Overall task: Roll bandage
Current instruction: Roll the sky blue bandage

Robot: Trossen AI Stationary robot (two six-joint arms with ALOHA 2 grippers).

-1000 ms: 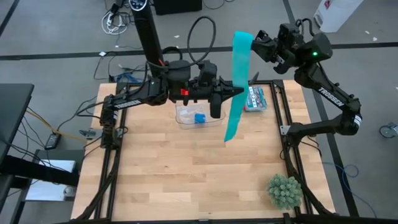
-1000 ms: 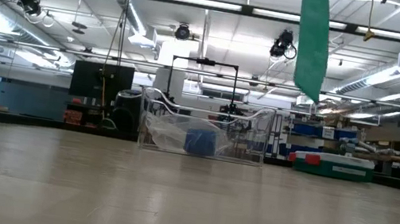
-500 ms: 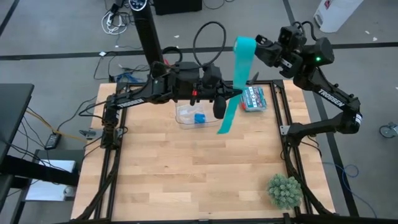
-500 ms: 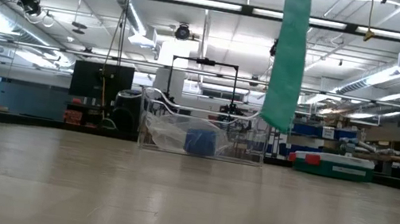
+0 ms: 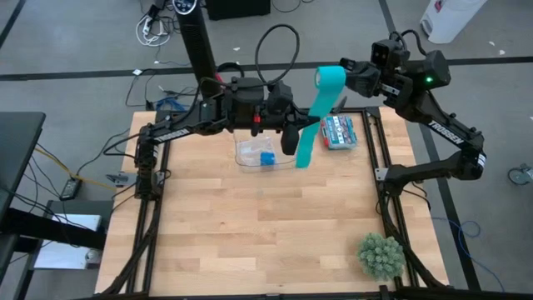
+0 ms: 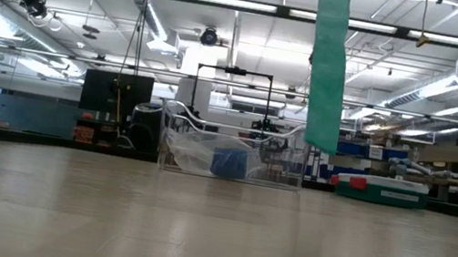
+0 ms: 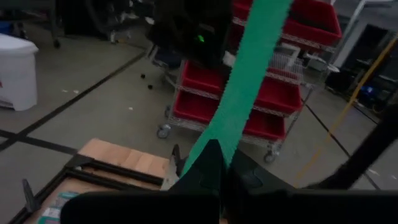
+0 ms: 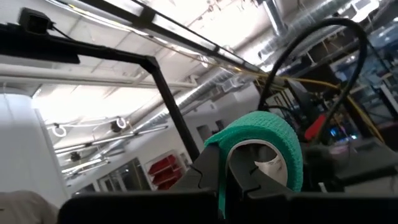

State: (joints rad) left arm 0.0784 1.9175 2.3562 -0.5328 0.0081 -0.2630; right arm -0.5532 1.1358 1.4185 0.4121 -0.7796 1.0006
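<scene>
Low view, bandage [image 6: 328,66] cut off above, both holding grippers unseen.

text: "TROSSEN" | on: right arm [image 5: 444,132] link | other text: none legible

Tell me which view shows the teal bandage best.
The high view: the bandage shows whole there, wound at the right gripper, pinched by the left gripper, its tail hanging free. The low view shows only the hanging strip, the left wrist view a taut stretch, the right wrist view just the coil.
</scene>
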